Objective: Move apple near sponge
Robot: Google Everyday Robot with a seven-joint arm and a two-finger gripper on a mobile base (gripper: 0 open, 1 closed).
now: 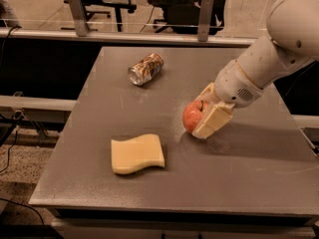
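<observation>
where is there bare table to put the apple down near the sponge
There is a bare strip between the sponge and the apple, which the end effector grips at centre-right. Also bare: the table's front-right corner, and the left side between sponge and can. It is crowded only right around the end effector.

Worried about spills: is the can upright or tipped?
Tipped: the crushed metal can lies sideways, round end showing. The gripper, right of centre, grips the red-orange apple.
</observation>
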